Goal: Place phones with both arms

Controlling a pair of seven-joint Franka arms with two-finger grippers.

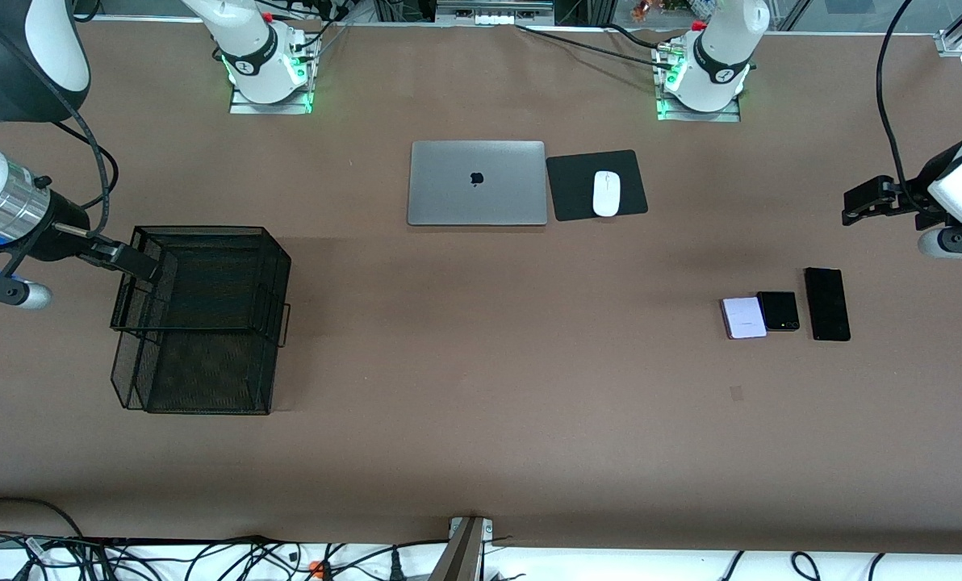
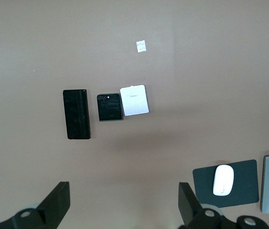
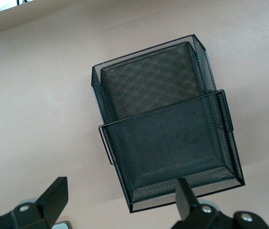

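At the right arm's end of the table, the right gripper [image 1: 130,260] is seen raised over the black mesh tray [image 1: 198,323], a two-tier wire organiser; its fingers [image 3: 53,198] are spread wide and nothing is held between them. The tray [image 3: 172,138] is shown empty in the right wrist view. Toward the middle of the table, closer to the arm bases, a closed silver laptop [image 1: 477,183] is laid flat, and just beside it a black mouse pad [image 1: 570,190] carries a white mouse [image 1: 606,194]. Toward the left arm's end, nearer to the front camera than the mouse pad, the three phones are laid flat in a row: the pale lavender-white phone [image 1: 744,317], the small black phone [image 1: 778,311] touching or almost touching it, and, slightly apart, the long black phone [image 1: 826,304]. The left gripper [image 1: 872,202] is held in the air above the bare table surface, close to the phones; its fingers [image 2: 58,202] are parted and empty. The same row is given in the left wrist view: long black phone [image 2: 76,114], small black phone [image 2: 109,107], pale phone [image 2: 134,100].
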